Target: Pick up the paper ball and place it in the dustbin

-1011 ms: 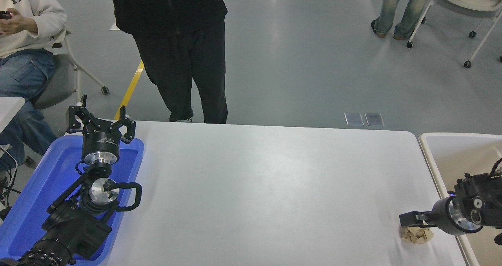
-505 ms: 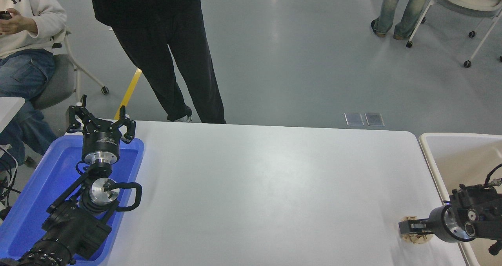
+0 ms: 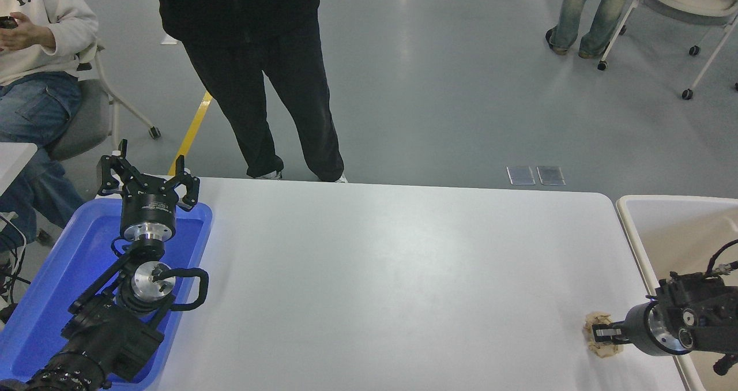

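Observation:
The paper ball (image 3: 597,325), a small tan crumpled wad, lies on the white table (image 3: 392,275) near its front right corner. My right gripper (image 3: 601,334) comes in from the right edge, low over the table, with its fingers pressed into the ball; it looks shut on it and the ball still rests on the table. The dustbin (image 3: 629,229), beige with a pale cream rim, stands just off the table's right end, beside and behind the right arm. My left gripper (image 3: 147,179) is parked open over the far end of the blue tray.
A blue shallow tray (image 3: 63,264) sits at the table's left end under the left arm. A person in black (image 3: 259,74) stands at the far edge, left of centre. A seated person (image 3: 34,62) is at far left. Another person's legs and a wheeled chair are at the top right.
My right gripper has dropped from just above the ball down onto it and drawn in. The ball shifted slightly left. The person in black stepped about at the far edge.

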Controlling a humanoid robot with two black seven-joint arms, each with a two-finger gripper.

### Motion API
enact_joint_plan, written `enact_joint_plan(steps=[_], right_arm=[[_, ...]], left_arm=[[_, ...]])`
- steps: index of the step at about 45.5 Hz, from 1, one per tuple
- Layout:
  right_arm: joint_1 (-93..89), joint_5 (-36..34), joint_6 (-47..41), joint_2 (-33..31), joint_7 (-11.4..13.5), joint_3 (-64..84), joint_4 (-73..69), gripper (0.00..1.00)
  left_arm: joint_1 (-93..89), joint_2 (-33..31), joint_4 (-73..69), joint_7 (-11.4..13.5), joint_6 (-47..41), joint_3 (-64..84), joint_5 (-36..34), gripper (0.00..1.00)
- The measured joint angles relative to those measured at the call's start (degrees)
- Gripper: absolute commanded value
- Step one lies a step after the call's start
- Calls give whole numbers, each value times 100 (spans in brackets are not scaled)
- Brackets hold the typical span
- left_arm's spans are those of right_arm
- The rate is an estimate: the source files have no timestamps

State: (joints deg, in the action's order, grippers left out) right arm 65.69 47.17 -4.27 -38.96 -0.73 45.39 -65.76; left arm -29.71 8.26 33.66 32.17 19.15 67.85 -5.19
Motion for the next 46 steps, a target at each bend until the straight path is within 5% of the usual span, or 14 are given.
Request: enact_joint_plan(steps=[17, 31, 46], right_arm=[[1285, 249, -886, -1160, -124, 13, -984, 0], [3008, 701, -2443, -2306, -112, 91, -1701, 0], [4777, 934, -3714, -2849, -67, 115, -1878, 0]], left_arm=[[0, 1, 0, 0, 0, 0, 0, 99], [0, 7, 0, 0, 0, 0, 0, 99], [0, 8, 0, 0, 0, 0, 0, 99]])
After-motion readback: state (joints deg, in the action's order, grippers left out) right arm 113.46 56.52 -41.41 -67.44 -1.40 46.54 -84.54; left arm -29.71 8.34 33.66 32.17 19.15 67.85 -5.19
